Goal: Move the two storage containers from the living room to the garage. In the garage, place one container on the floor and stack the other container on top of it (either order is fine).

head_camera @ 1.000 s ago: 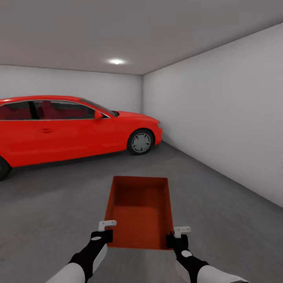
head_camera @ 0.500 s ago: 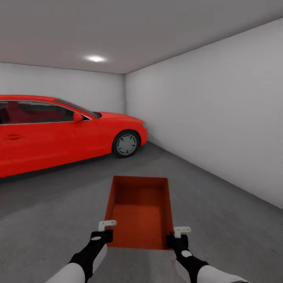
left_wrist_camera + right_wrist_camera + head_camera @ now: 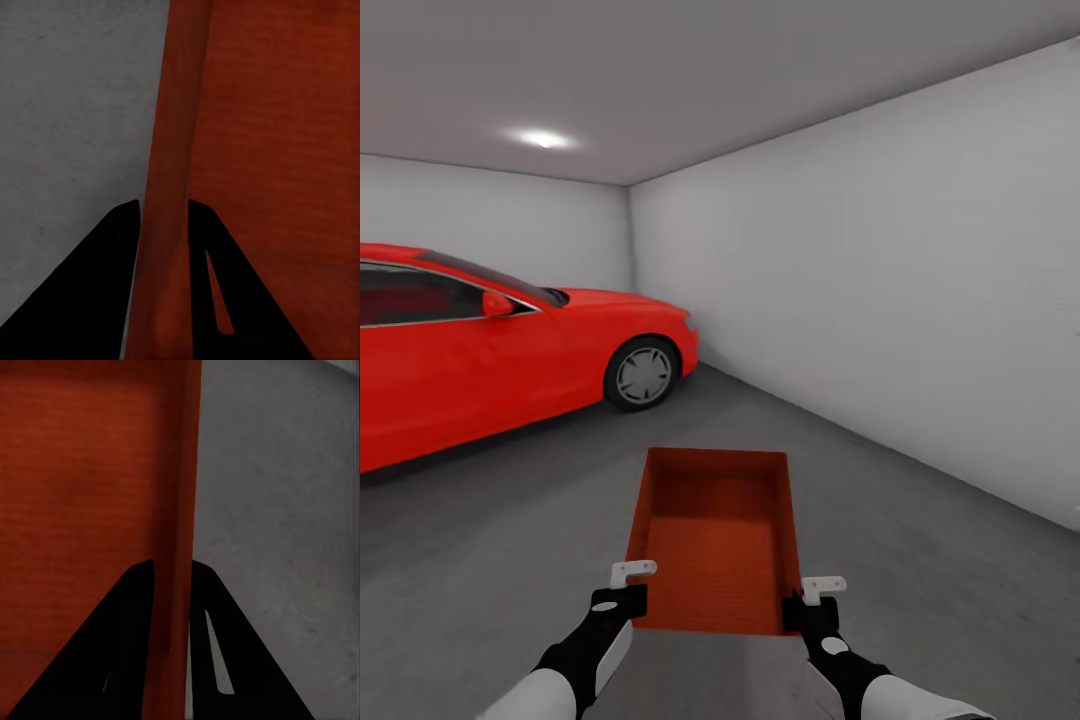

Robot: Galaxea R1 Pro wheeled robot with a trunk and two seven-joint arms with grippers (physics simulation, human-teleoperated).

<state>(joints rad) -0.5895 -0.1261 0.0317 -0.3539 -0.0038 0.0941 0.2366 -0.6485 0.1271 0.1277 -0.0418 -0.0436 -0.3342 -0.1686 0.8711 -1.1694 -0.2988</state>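
view swung rightward since a second ago: red car [image 3: 500, 360] now further left in the head view, ceiling light [image 3: 540, 138] shifted left too, more of the white wall [image 3: 880, 300] showing. bin [image 3: 715, 540] unchanged between the arms, carried out in front above the dark grey floor [image 3: 480, 540] of the garage. left hand [image 3: 628, 590] clamped on the bin's near left wall, thin orange wall [image 3: 169, 225] pinched between the two dark fingers [image 3: 90, 300]. right hand [image 3: 810, 600] gripping the near right wall [image 3: 176, 585] likewise, a finger [image 3: 120, 652] on each side. bin open-topped, level, nothing inside.
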